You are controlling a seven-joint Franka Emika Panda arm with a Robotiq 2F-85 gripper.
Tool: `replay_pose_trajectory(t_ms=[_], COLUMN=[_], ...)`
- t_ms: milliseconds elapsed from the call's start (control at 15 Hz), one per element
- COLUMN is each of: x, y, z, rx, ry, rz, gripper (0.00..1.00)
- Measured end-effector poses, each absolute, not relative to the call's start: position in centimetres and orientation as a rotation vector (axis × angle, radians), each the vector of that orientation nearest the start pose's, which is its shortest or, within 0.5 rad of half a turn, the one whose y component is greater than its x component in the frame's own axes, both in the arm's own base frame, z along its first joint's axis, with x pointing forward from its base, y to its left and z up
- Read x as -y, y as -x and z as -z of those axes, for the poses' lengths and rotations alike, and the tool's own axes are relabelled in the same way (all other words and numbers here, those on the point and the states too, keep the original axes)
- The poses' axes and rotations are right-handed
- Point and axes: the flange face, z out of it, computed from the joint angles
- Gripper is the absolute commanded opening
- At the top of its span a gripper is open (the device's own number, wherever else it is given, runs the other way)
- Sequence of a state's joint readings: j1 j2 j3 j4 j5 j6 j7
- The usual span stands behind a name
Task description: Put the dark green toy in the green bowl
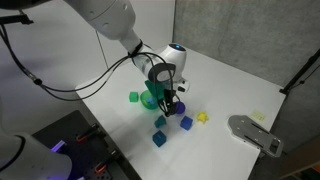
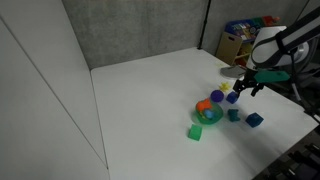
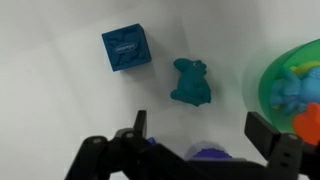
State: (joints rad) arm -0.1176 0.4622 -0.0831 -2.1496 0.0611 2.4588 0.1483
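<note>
The dark green toy (image 3: 190, 82) lies on the white table between a blue cube (image 3: 126, 50) and the green bowl (image 3: 268, 92), apart from both. It also shows in both exterior views (image 1: 160, 121) (image 2: 233, 115). The green bowl (image 1: 150, 98) (image 2: 208, 113) holds a blue and an orange piece. My gripper (image 3: 198, 135) (image 1: 173, 104) (image 2: 246, 88) is open and empty, hovering above the table. The toy lies just ahead of the fingertips, between their lines.
A light-green cube (image 1: 133, 97) (image 2: 195, 132) lies beside the bowl. A purple ball (image 2: 232, 98) sits below the gripper. Another blue cube (image 1: 185, 123) (image 1: 158, 139) and a yellow piece (image 1: 202, 117) lie nearby. A grey object (image 1: 255, 133) rests near the table edge.
</note>
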Motion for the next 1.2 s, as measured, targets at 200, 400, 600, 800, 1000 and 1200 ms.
replay_pose_trajectory(t_ms=[200,400,600,800,1000,1200], x=[12.9,13.5,12.9,11.8,11.0,10.5], y=[-54.1,-54.0,-53.8,-53.7,-53.4,-53.0], z=[-14.9,-12.8,-11.1,-10.2,-9.4,-8.3], rx=[-0.680,-0.775,-0.825,-0.820,-0.804,-0.797], ry=[3.054,3.009,2.972,2.961,2.966,2.982], rz=[-0.189,-0.130,-0.121,-0.117,-0.089,-0.033], gripper=[1.00,1.00,1.00,1.00,1.00,1.00])
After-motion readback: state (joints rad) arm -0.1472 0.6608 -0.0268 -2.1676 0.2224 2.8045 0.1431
